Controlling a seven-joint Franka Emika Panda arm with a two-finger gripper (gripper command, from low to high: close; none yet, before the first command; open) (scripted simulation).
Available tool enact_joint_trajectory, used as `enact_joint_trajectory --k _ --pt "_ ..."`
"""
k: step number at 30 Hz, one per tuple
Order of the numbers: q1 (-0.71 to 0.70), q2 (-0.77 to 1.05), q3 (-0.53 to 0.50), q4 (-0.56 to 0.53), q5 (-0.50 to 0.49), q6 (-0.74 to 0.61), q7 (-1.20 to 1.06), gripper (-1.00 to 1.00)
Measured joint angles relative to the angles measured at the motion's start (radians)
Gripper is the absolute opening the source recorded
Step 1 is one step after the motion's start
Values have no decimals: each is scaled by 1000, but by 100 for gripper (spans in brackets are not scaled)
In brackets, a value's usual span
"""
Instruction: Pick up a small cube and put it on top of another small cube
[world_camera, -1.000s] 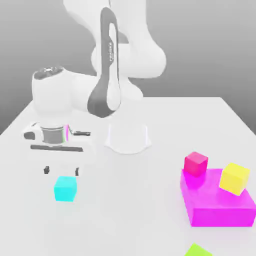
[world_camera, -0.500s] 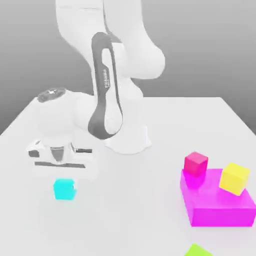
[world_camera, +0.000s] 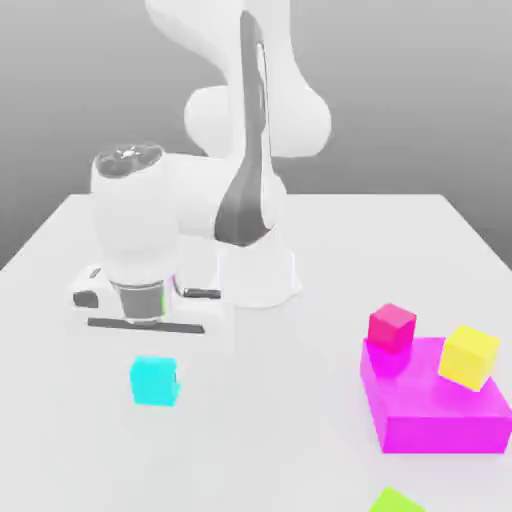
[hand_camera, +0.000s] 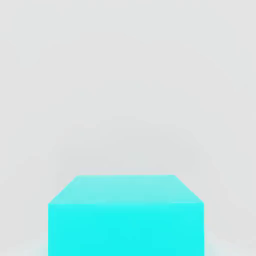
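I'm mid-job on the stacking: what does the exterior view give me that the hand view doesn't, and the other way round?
Exterior view alone: the arm, and off to that view's right a pink cube and a yellow cube resting on a large magenta block, plus a green object at the bottom edge.

Hand view alone: a close look at the cyan cube, its top face and one side, with bare white surface beyond it.

Both: the cyan cube, directly under the pincer that is shut on it, and the white table.

Small cube (world_camera: 155, 382) under gripper (world_camera: 152, 365), well apart from block (world_camera: 435, 412).
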Motion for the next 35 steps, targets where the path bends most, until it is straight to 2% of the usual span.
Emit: enact_joint_trajectory --k 20,24,25,31,35 --pt "361 182 132 407 -69 -210 747 -100" --pt "407 281 117 444 -100 -142 824 -100" --pt "412 317 111 447 -112 -111 834 100" --pt "417 334 106 449 -118 -96 839 100" --pt "406 239 122 443 -87 -184 818 100"
